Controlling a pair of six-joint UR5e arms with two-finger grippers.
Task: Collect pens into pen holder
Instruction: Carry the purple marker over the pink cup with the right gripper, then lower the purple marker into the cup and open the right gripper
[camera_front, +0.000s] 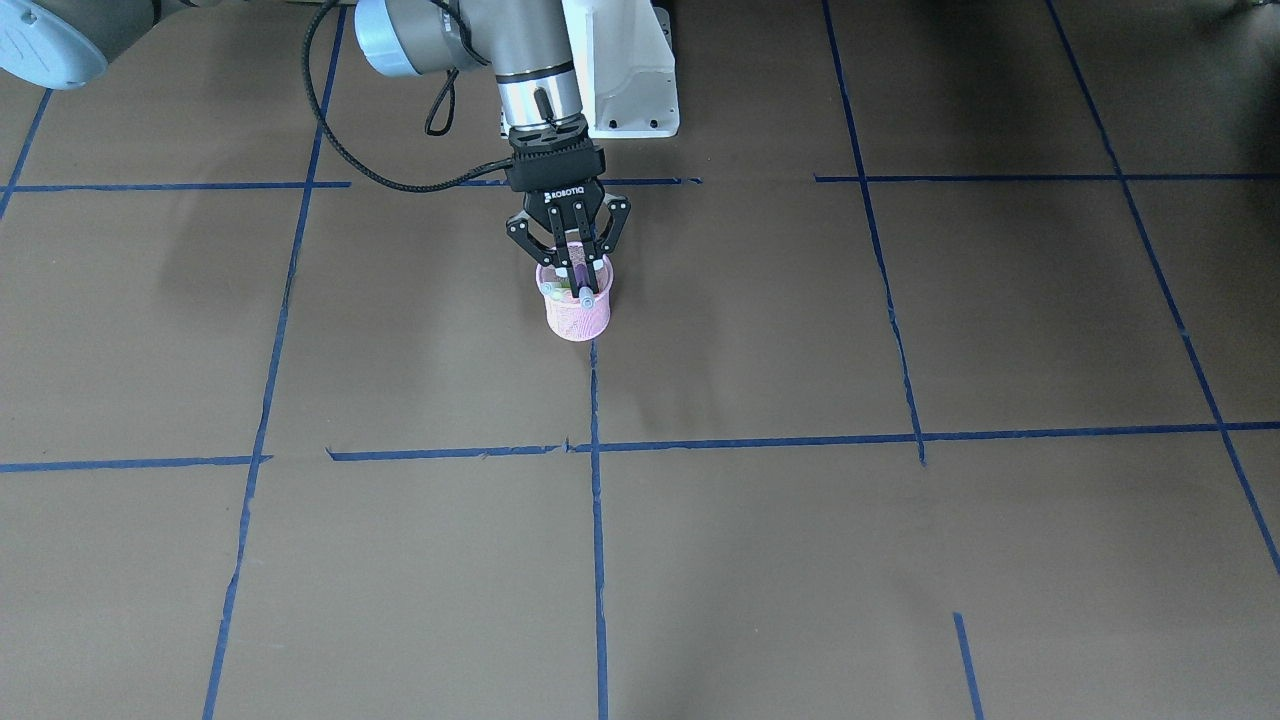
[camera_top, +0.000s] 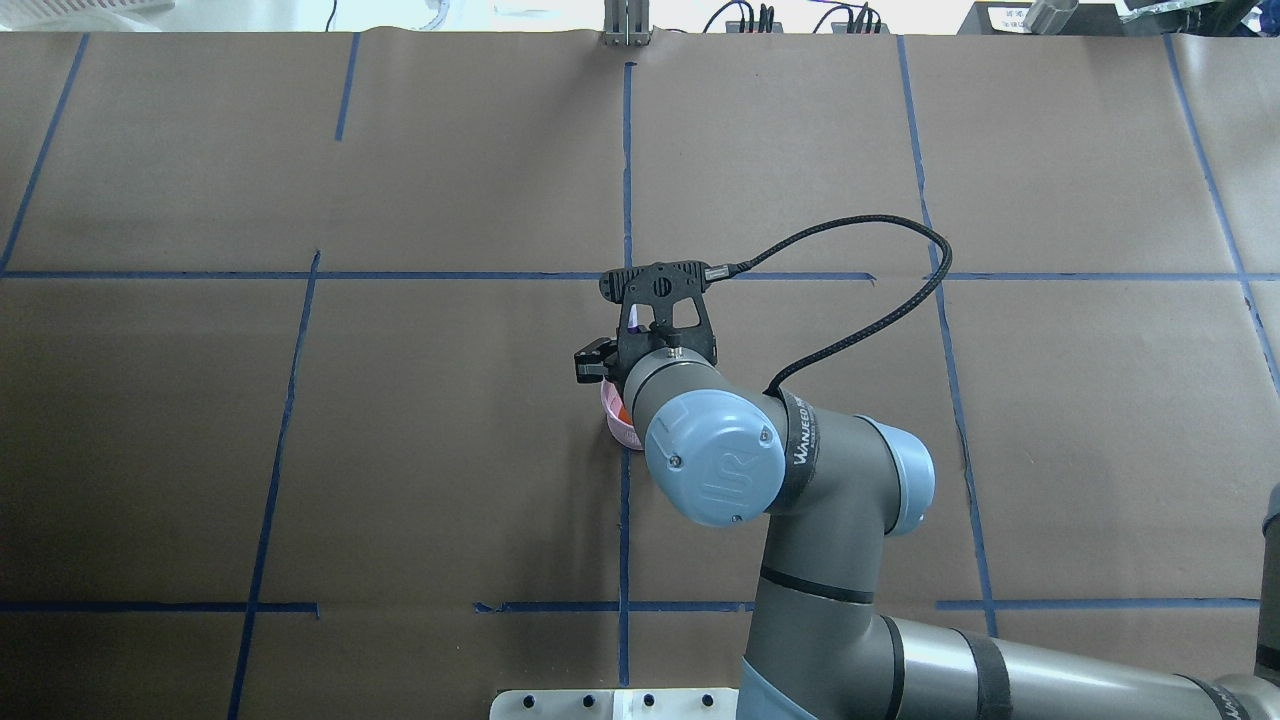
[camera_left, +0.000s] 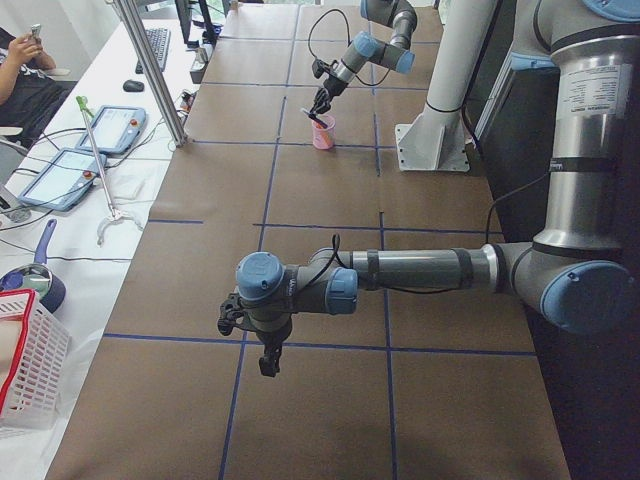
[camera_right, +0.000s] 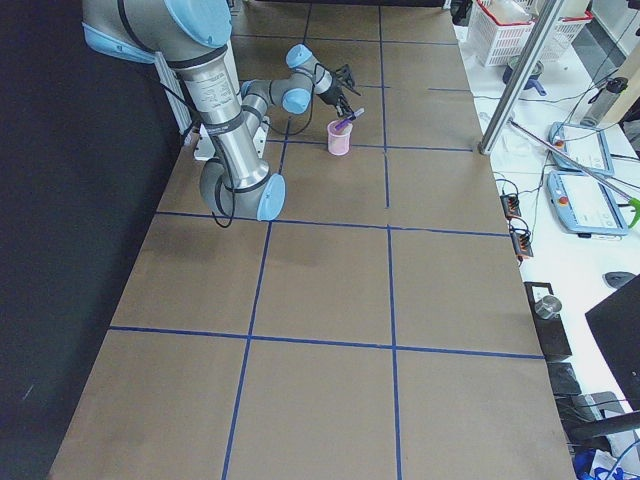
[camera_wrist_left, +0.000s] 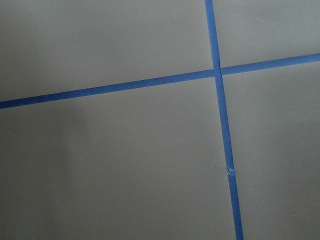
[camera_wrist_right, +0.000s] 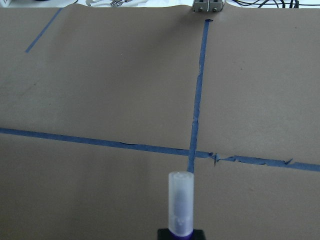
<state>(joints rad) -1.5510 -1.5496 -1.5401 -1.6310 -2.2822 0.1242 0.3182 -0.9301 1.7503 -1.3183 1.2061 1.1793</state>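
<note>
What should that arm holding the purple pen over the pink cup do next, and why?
Probably open the right gripper: its thick purple marker pen dips, tilted, into the pink wire-mesh cup, so it should drop in.

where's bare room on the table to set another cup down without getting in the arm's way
The tape squares on the operators' side of the table are bare, as are the squares just left of the centre blue tape line. Crowded only at the pink pen holder, where the right gripper holds a purple pen.
</note>
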